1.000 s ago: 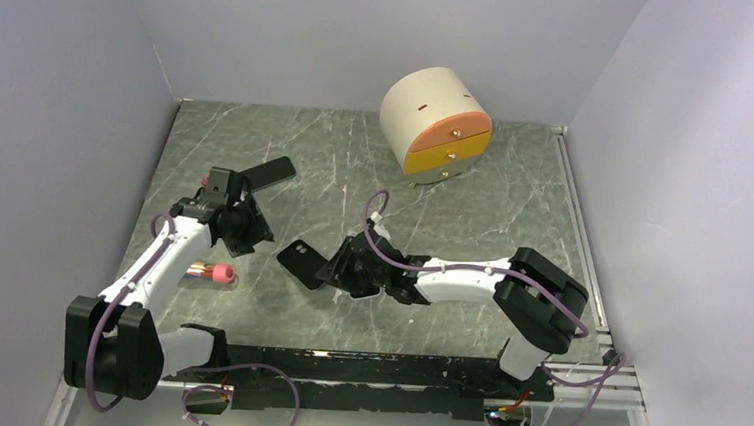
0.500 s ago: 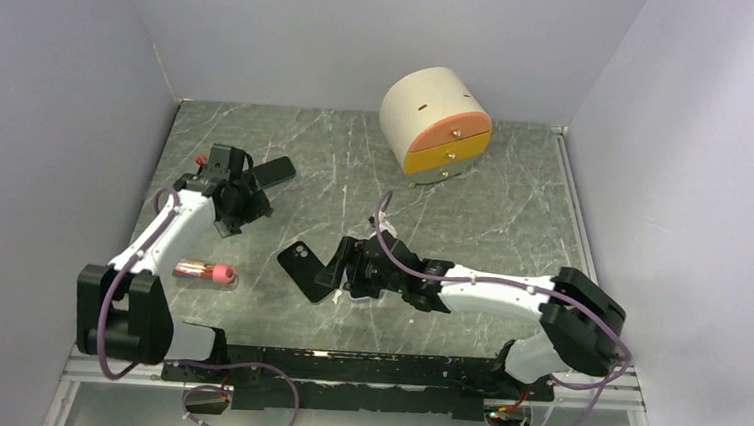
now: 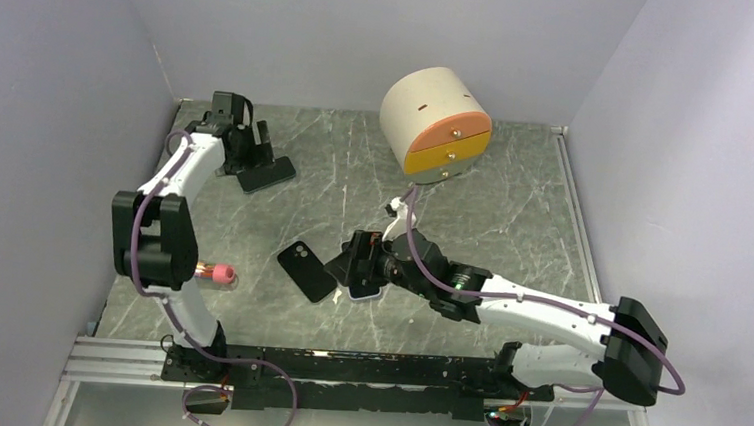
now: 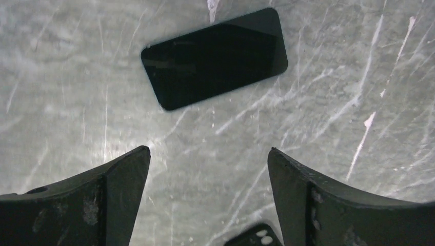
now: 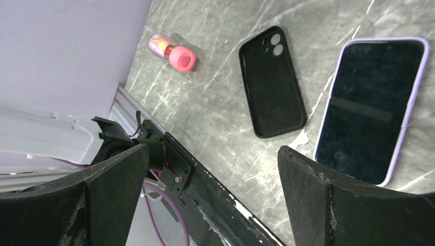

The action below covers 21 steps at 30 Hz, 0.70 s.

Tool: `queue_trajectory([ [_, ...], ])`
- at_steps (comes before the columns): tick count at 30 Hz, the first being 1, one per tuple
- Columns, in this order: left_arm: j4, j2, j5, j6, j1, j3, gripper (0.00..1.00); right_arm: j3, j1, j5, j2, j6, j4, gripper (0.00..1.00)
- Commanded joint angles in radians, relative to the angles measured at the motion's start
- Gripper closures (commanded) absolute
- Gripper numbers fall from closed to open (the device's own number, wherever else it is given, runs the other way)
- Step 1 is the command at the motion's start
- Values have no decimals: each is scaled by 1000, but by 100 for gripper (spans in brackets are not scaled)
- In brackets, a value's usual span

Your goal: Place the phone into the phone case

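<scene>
An empty black phone case lies open side up near the table's middle. Just right of it lies a phone with a lavender rim, screen up; in the top view it is partly under my right gripper. That gripper hovers over both, open and empty. A second, all-black phone lies flat at the far left. My left gripper hangs open just beside it, touching nothing.
A pink-capped bottle lies on its side at the left. A round cream drawer unit with orange fronts stands at the back. Walls close in on the left, back and right. A black rail runs along the near edge.
My left arm has swung up to the far left corner beside the black phone. My right arm has lifted its gripper higher. Both grippers have opened wider.
</scene>
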Motion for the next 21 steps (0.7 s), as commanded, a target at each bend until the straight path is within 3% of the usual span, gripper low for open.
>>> queue_trajectory([
  [1,61,94,69,155,18,81,8,-24,2,52,-72,-88,-4,1],
  [8,26,253,-122,-37,29,237,9,-58,1,69,-118,-113,4,1],
  [13,127,335,-66,-60,30,278,17,-36,2,81,-119,-161,-24,1],
  [21,270,421,51,-77,30,306,18,-11,2,82,-94,-176,-34,1],
])
